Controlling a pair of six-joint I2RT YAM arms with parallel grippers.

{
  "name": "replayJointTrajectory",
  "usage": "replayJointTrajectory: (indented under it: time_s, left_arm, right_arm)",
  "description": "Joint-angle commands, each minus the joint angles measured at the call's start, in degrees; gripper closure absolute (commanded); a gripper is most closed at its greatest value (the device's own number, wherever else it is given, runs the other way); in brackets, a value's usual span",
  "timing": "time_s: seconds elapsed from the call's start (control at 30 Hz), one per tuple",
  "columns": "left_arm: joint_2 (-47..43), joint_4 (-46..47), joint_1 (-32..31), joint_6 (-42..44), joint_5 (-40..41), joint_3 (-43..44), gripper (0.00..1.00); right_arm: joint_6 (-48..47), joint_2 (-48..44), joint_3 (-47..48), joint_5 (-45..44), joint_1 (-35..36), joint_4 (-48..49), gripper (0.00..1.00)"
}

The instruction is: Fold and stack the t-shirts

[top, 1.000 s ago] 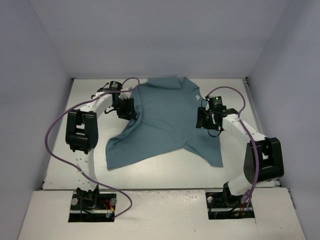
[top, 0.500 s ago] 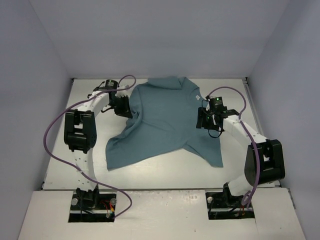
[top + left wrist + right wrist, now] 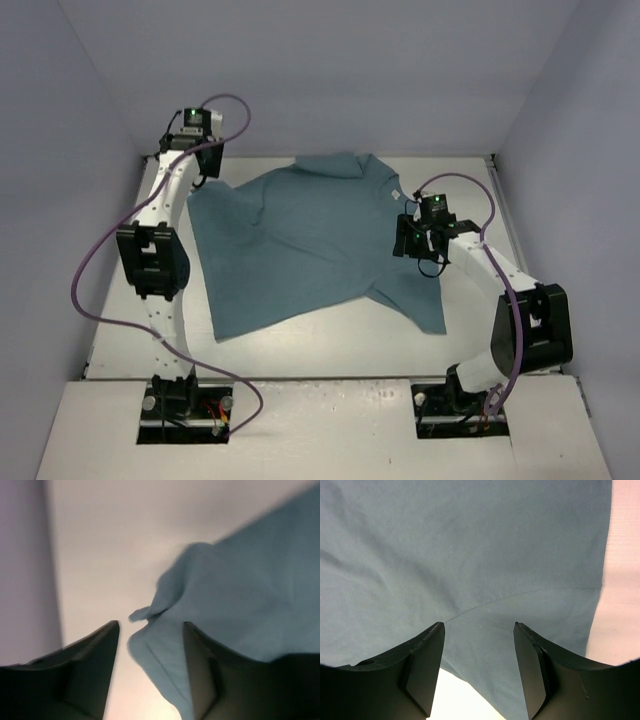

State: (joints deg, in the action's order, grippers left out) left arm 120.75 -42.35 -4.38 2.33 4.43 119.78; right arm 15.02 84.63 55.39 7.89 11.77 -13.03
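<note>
The top camera shows me the t-shirt (image 3: pixel 310 240) lying spread on the bench (image 3: pixel 330 345), from the far edge down to the middle. One corner points near left and another near right. A small white label (image 3: pixel 396 193) sits at its far right part.

The left arm is stretched long to the far left corner, with its wrist high beside the wall. The right arm is bent and reaches in from the right, with its pincer (image 3: pixel 412 240) over the right part of the shirt. From this view I cannot judge the fingers of either arm.

The wrist cameras give this. The left one is blurred, but the left pincer (image 3: pixel 150 625) has its fingers clearly apart and grips nothing. Under the gap lies a rumpled corner of the shirt (image 3: pixel 240 590), with bare bench (image 3: pixel 110 555) beyond and the wall (image 3: pixel 25 555) at the left. The right pincer (image 3: pixel 478 625) is also apart and grips nothing. It hangs over flat cloth (image 3: pixel 470 555) crossed by a thin seam, with bare bench (image 3: pixel 625 580) at the right.
</note>
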Motion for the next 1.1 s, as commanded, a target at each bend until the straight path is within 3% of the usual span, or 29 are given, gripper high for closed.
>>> replayJointTrajectory:
  time_s: [0.0,0.07,0.17,0.23,0.33,0.5,0.77,1.07]
  left_arm:
    - [2.0,0.5,-0.1,4.2,27.3,7.4,0.31]
    - [-0.6,0.7,-0.3,2.1,27.1,4.6,0.29]
    - [-6.6,1.1,-1.3,-3.6,16.7,-4.7,0.26]
    - [-13.5,1.4,-2.4,-8.3,9.8,-17.1,0.26]
    - [-18.8,2.0,-4.5,-14.6,1.3,-28.9,0.26]
    - [-20.4,4.4,-7.4,-18.9,-0.7,-40.5,0.25]
    - [-8.2,4.4,-4.9,-18.7,-2.3,-35.8,0.25]
    - [9.9,-3.0,-1.0,-15.0,-1.2,-11.8,0.25]
  right_arm:
    - [0.9,-2.7,-0.1,-0.6,0.4,1.0,0.45]
    - [1.1,-2.8,0.2,-0.8,0.4,1.0,0.45]
    - [0.9,-1.3,1.2,-1.2,0.4,1.1,0.45]
    - [1.0,1.4,2.7,-1.3,0.4,1.1,0.45]
    - [0.6,4.9,6.6,-2.1,0.5,1.3,0.45]
    - [-0.6,13.8,12.6,-5.7,0.5,1.7,0.46]
    - [3.5,23.4,12.6,-7.1,0.7,2.3,0.52]
    - [16.5,16.4,-0.3,-7.2,5.9,2.3,0.52]
